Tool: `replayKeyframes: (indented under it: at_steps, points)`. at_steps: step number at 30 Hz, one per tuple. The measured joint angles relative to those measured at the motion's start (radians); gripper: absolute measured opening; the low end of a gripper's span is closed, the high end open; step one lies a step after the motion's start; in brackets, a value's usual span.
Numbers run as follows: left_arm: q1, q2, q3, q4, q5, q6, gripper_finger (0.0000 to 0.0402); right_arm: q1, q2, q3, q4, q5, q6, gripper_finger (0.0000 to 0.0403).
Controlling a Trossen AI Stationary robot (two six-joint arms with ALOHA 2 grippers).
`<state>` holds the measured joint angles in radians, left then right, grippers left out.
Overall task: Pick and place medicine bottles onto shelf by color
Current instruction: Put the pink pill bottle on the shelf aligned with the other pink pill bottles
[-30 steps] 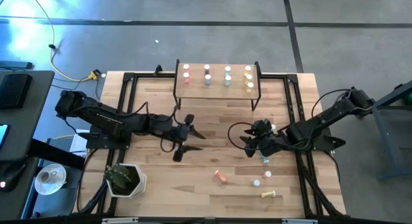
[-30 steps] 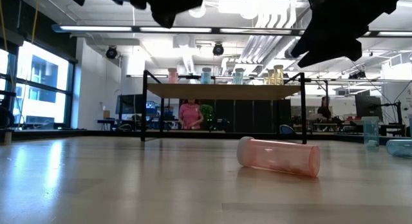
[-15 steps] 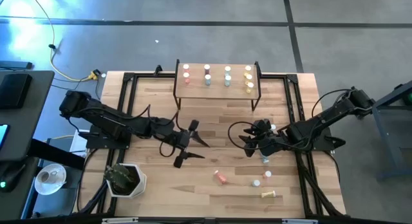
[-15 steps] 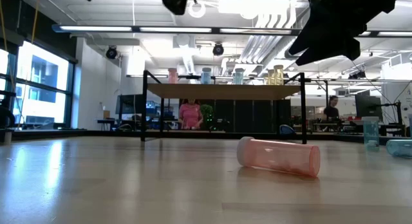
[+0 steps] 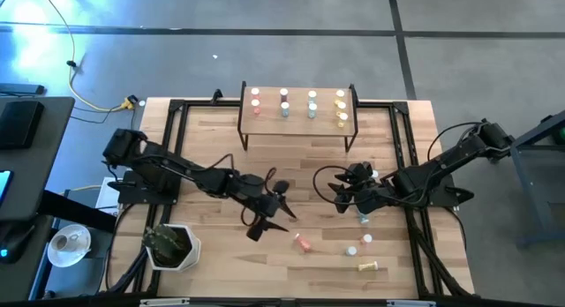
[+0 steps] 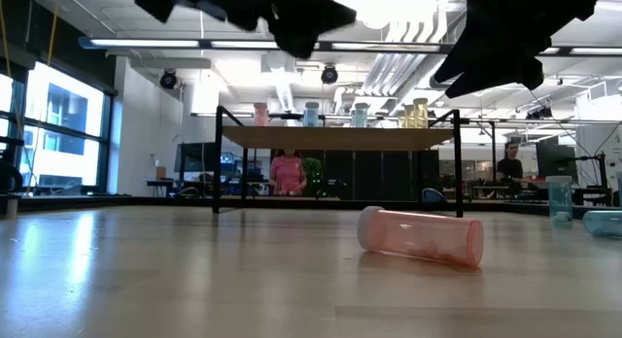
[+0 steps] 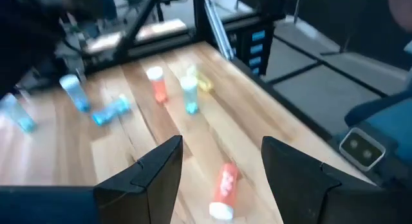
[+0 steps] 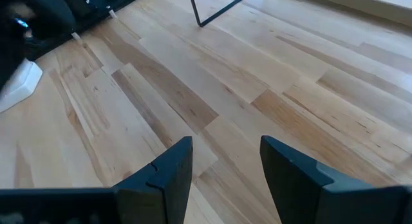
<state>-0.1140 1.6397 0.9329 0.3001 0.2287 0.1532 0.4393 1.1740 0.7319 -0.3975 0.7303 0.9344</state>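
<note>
The left gripper (image 5: 275, 205), jaws spread and empty, nears the fallen pink bottle (image 5: 303, 243) just ahead. Next: descend and pinch. The right gripper (image 5: 340, 192) waits, spread.

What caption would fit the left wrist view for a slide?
Left gripper open above a lying red bottle, with more bottles beyond on the wooden table.

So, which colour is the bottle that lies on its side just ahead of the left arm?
Red-pink, with a white cap; the bottle shows best in the left wrist view.
</note>
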Motion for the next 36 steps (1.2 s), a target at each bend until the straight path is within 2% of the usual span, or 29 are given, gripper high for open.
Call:
replayKeyframes:
  at_steps: [10,18,24,36]
  points:
    - [-0.024,0.201,0.007,0.149,0.05,0.008,0.0202,0.0,0.0,0.0,0.015,0.0,0.007,0.0174]
    - [-0.025,0.348,0.117,0.105,0.052,0.042,0.0202,0.0,0.0,0.0,0.032,0.0,0.008,0.0174]
    - [-0.024,0.38,0.147,0.037,0.048,0.085,0.0202,0.0,0.0,0.0,0.046,-0.001,0.006,0.0174]
    - [-0.024,0.381,0.149,0.029,0.045,0.096,0.0202,0.0,0.0,0.0,0.058,-0.003,0.007,0.0174]
